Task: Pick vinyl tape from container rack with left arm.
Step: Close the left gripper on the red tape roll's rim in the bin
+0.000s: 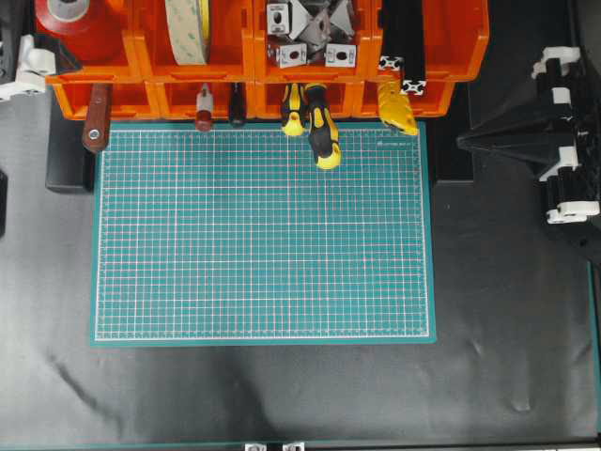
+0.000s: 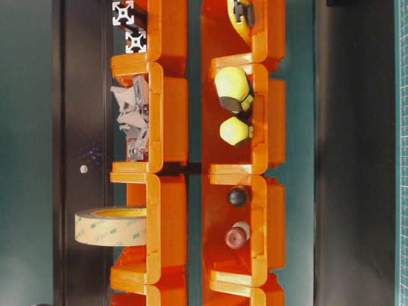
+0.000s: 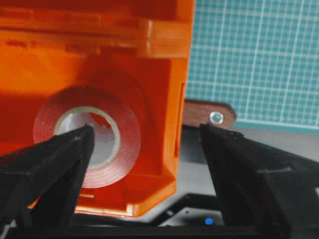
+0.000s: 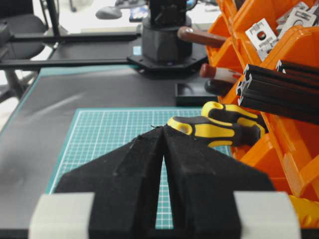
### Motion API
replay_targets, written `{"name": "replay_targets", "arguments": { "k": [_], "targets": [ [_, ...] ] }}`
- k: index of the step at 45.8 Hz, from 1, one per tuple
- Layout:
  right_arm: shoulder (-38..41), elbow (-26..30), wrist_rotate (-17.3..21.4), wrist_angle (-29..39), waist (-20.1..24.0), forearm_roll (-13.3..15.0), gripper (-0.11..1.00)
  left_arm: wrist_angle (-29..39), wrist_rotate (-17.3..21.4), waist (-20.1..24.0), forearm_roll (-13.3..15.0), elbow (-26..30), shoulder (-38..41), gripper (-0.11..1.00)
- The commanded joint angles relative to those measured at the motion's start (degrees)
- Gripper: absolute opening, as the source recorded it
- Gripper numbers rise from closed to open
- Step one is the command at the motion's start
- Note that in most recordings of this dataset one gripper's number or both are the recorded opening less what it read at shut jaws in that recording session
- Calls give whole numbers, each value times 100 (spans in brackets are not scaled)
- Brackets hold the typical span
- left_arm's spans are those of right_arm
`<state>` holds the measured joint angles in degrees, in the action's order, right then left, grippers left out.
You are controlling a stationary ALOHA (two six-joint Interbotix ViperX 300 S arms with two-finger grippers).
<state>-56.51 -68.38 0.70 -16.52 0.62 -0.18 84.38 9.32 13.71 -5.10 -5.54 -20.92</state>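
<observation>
The red vinyl tape (image 3: pixel 92 144), with its white core, lies in the end bin of the orange container rack (image 3: pixel 164 74), at the overhead view's top left (image 1: pixel 70 23). My left gripper (image 3: pixel 147 128) is open and holds nothing. One black finger (image 3: pixel 60 159) is in front of the tape's core and the other (image 3: pixel 244 169) is outside the bin's side wall. In the overhead view its white parts (image 1: pixel 28 68) and a black finger show at the rack (image 1: pixel 131 89). My right gripper (image 4: pixel 163 128) is shut and empty, resting at the right (image 1: pixel 474 141), away from the tape.
A cream-yellow tape roll (image 1: pixel 188 28) stands in the neighbouring bin. Metal brackets (image 1: pixel 310 28) and black extrusions (image 1: pixel 404 42) fill other upper bins. Yellow-black screwdrivers (image 1: pixel 319 127) and a wooden handle (image 1: pixel 97 117) stick out of the lower bins over the green cutting mat (image 1: pixel 263 235).
</observation>
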Motion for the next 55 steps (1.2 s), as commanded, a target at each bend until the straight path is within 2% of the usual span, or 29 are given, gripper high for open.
{"name": "replay_targets", "arguments": {
  "k": [1,18,25,29,36,38,41,49,55],
  "targets": [
    [26,193,-9,0,18,-9,-1,-97,-9,62,-18,-62,-132,82],
    [26,193,-9,0,18,-9,-1,-501,-18,202,-18,-369,-202,82],
    [26,193,-9,0,18,-9,-1,-492,-9,229,-18,-369,-211,76],
    [26,193,-9,-9,18,-9,-1,-483,9,229,-18,-360,-211,62],
    [26,193,-9,-9,9,-9,-1,-483,44,229,-18,-299,-220,23],
    [26,193,-9,0,18,-9,-1,-457,97,229,-18,-229,-229,17],
    [26,193,0,0,9,-9,-1,-325,158,229,-18,-26,-255,18],
    [9,193,-9,0,18,-9,-1,308,149,123,-18,949,-229,18],
    [0,193,-9,-9,9,-9,-1,413,123,-378,-9,1679,-167,18]
  ]
}}
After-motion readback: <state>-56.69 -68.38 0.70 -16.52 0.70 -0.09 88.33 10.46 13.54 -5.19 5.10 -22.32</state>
